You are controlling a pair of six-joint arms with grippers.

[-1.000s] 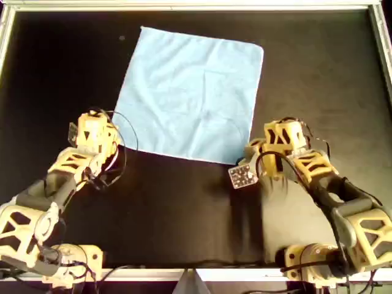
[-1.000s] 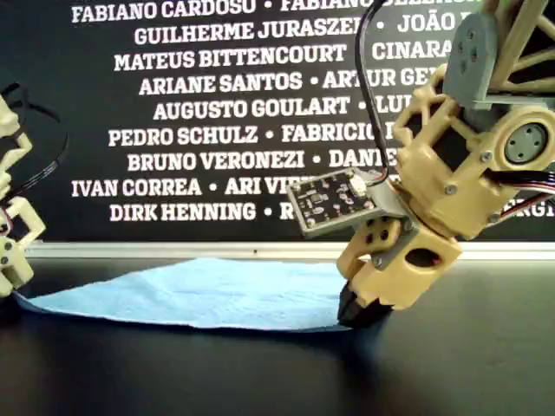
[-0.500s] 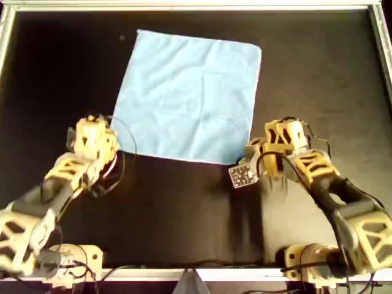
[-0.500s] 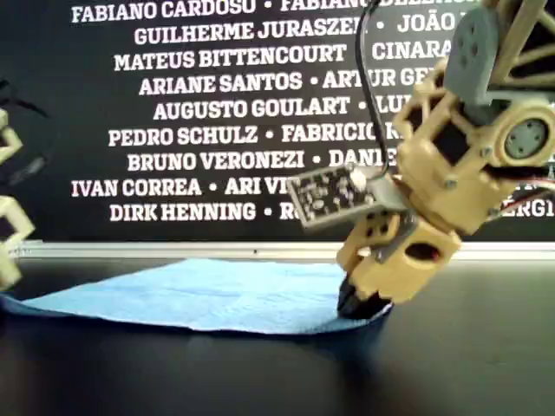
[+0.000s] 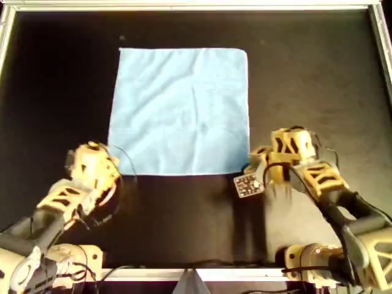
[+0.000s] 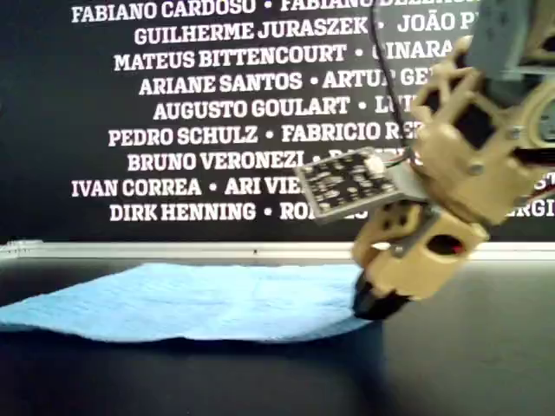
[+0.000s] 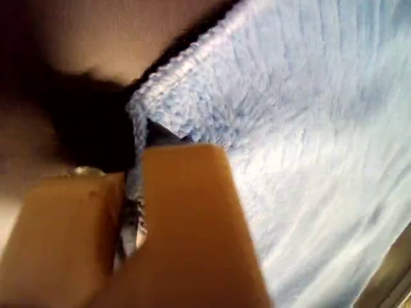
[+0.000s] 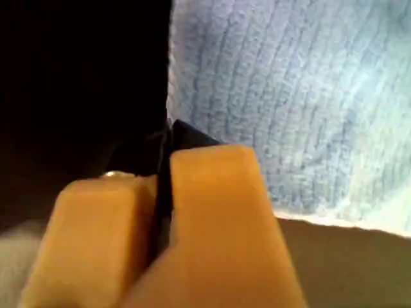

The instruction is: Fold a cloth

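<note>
The light blue cloth (image 5: 180, 110) lies flat and nearly square on the black table, and it also shows in the exterior view (image 6: 191, 299). My first gripper (image 7: 138, 138) is shut on a corner of the cloth (image 7: 308, 128). My second gripper (image 8: 168, 131) is shut on a corner of the cloth (image 8: 308, 96). In the overhead view one arm's gripper (image 5: 112, 173) is at the cloth's near left corner and the other arm's gripper (image 5: 252, 166) at its near right corner. The wrist views do not show which arm is which. The exterior view shows one gripper (image 6: 377, 303) pinching a corner at table level.
A metal rail (image 5: 196, 5) frames the black table. A small circuit board (image 5: 247, 184) sticks out from the arm at the overhead view's right. A dark banner with white names (image 6: 217, 113) stands behind the table.
Both arms have drawn back toward the table's near edge, dragging the cloth with them. The cloth has turned from skewed to square. One arm has left the exterior view's left.
</note>
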